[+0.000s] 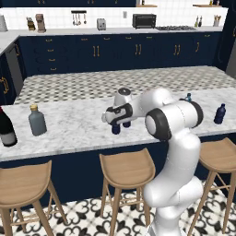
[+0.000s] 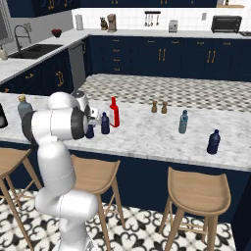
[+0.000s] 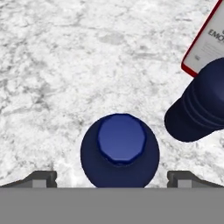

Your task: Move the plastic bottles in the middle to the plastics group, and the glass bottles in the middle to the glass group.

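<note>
The gripper (image 3: 112, 177) hangs directly above one navy plastic bottle (image 3: 120, 151) on the white marble counter (image 3: 57, 74). In the hand view its two dark fingertips (image 3: 41, 178) stand wide apart, one at each side of the bottle, and they do not touch it, so the gripper is open and holds nothing. The blue cap (image 3: 121, 138) of this bottle sits in the middle between them.

A second navy bottle (image 3: 202, 107) stands just beside the first one, at about 2 o'clock from it in the hand view. The red bottle (image 3: 205, 41) with the white label is directly behind this second one, at the upper right edge of that view.

In the right base view the second navy bottle (image 2: 105, 123) and the red bottle (image 2: 114, 112) stand close together in the middle of the counter (image 2: 147, 132), the red one at about 1 o'clock from the navy one. The first bottle (image 2: 90, 131) is partly hidden by the arm.

The plastics group stands well apart, at 3 o'clock from the middle: a pale teal bottle (image 2: 183, 122) and one more navy bottle (image 2: 213, 142). The glass group stands at the other end of the counter, at 9 o'clock in the left base view: the grey bottle (image 1: 37, 120) with the tan stopper and the dark wine bottle (image 1: 6, 127).

Three wooden stools (image 1: 126, 171) stand in front of the counter.
</note>
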### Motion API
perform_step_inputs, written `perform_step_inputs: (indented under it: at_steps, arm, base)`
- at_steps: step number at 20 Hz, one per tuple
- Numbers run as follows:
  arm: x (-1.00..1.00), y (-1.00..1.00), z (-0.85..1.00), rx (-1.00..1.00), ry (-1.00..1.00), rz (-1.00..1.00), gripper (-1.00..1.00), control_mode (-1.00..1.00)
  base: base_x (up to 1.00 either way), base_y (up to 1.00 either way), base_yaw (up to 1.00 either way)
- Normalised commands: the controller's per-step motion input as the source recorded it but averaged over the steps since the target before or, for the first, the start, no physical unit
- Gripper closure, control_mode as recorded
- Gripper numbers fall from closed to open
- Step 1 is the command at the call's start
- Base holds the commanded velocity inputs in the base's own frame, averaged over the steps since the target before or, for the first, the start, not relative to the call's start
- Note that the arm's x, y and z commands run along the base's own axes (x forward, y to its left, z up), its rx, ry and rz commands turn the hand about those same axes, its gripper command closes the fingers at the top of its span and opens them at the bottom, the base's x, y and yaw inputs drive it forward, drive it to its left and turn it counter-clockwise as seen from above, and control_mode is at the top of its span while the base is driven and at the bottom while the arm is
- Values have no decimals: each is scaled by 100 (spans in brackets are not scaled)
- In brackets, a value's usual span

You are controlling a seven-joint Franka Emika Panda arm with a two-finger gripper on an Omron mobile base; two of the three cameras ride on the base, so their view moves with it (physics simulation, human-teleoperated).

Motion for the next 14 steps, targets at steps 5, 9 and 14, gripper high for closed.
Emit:
perform_step_inputs:
  at_steps: [5,9,14]
  arm:
    - [4,0,-12,0,5,0,-100,-100]
    - [0,0,-6,0,1,0,-100,-100]
    - [3,0,0,0,0,0,-100,-100]
  base:
    - [0,0,0]
    - [0,0,0]
    - [0,0,0]
